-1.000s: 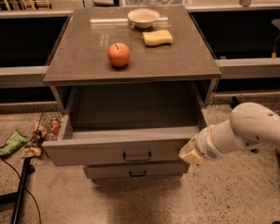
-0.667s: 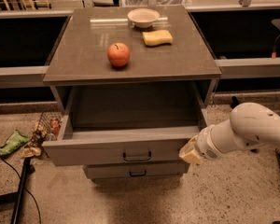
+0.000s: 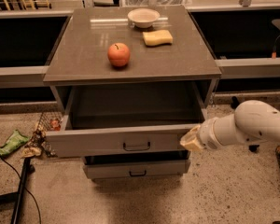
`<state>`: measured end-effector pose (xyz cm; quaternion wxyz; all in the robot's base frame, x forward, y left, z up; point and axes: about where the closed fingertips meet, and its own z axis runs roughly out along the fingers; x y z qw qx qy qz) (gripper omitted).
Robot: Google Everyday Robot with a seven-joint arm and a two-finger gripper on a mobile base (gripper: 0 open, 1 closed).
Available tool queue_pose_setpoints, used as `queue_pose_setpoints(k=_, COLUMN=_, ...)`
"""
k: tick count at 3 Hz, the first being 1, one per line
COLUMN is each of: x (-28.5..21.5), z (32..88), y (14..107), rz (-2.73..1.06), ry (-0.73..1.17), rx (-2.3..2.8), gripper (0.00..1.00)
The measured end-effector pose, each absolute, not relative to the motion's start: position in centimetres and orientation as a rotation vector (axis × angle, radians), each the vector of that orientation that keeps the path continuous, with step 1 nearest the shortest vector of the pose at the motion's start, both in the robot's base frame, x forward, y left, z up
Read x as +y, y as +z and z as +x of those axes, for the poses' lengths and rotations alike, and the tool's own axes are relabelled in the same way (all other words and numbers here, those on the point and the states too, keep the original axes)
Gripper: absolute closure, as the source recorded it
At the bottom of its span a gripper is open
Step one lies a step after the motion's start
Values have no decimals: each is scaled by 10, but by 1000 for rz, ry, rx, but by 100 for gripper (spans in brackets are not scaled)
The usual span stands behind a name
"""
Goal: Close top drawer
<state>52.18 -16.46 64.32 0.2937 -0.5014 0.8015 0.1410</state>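
Observation:
The top drawer is pulled far out of the grey cabinet, its inside dark and empty as far as I can see. Its wide flat front carries a small dark bar handle at centre. A shallower, narrower drawer front sits below it, slightly out. My gripper is on the white arm coming from the right. Its tip rests at the right end of the top drawer's front.
On the cabinet top stand a red apple, a yellow sponge and a white bowl. Litter and a black cable lie on the floor at left. Dark low shelving runs behind.

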Motion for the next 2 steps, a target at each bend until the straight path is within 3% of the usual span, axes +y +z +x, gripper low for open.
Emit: queue_pose_setpoints(k=2, x=-172, z=572, y=640, rz=-1288, ry=373, rx=2054, gripper=100)
